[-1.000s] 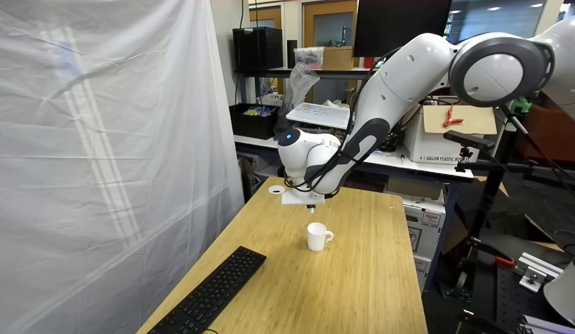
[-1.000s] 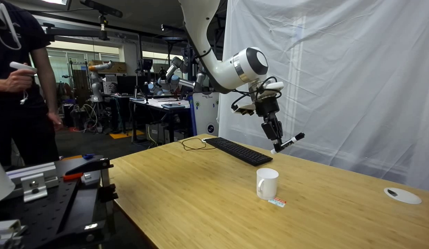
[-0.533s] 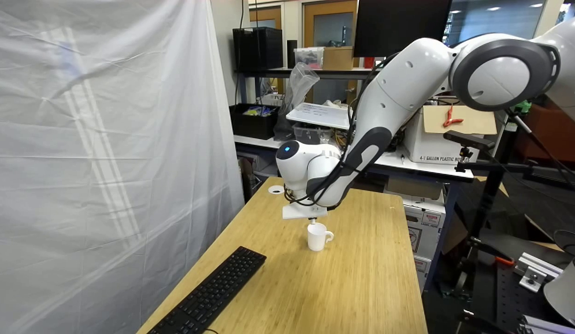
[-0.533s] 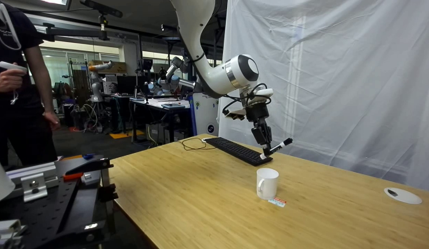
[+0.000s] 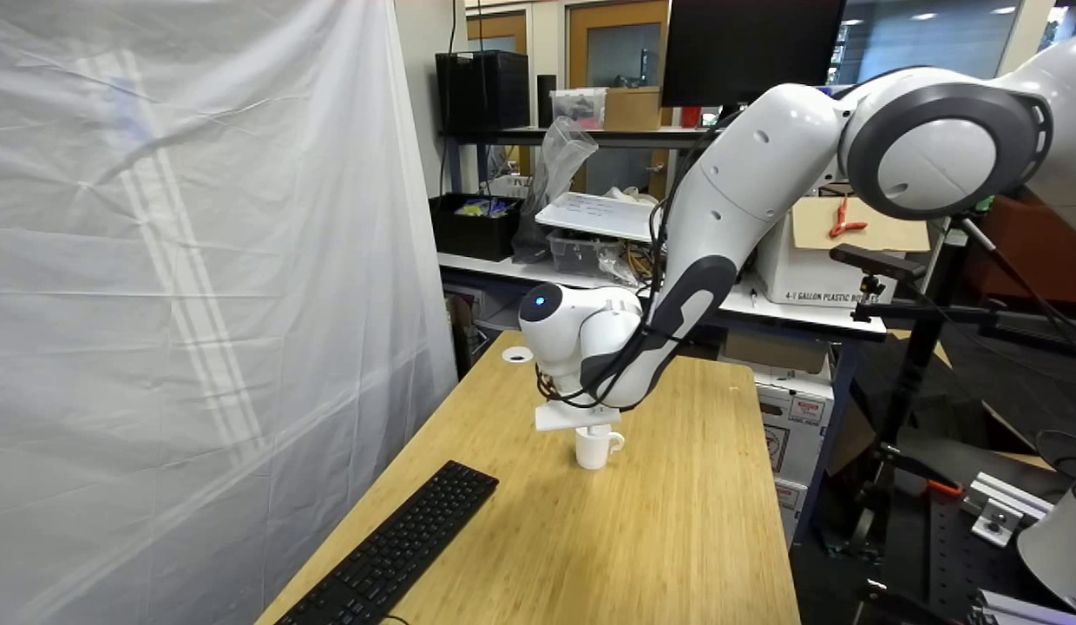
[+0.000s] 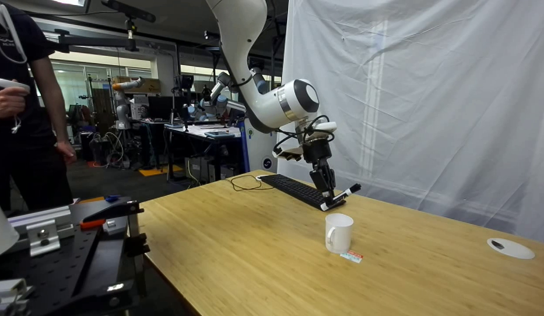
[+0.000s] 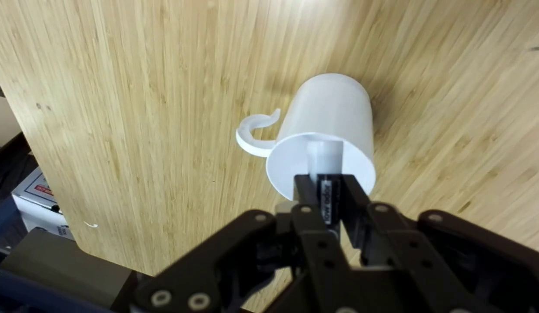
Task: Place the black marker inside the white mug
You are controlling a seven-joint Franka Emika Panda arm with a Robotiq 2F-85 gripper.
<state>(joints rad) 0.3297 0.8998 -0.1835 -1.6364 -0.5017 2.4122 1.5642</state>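
The white mug stands upright on the wooden table; it also shows in an exterior view and the wrist view. My gripper is shut on the black marker, which has a white body part and a white end. The marker is tilted, white end lower, its black end pointing up and away. In the wrist view the marker sits between my fingertips, its white end overlapping the mug's mouth. In an exterior view the white end is apart from the rim, a little above it. Elsewhere the wrist mostly hides the marker.
A black keyboard lies behind the mug; it also shows in an exterior view. A small red and white label lies beside the mug's base. A flat white round piece lies on the table. A white curtain hangs along the table's far edge.
My arm has come down and toward the mug, carrying the marker with it. The marker's white end is now near the mug's rim. The mug has not moved.
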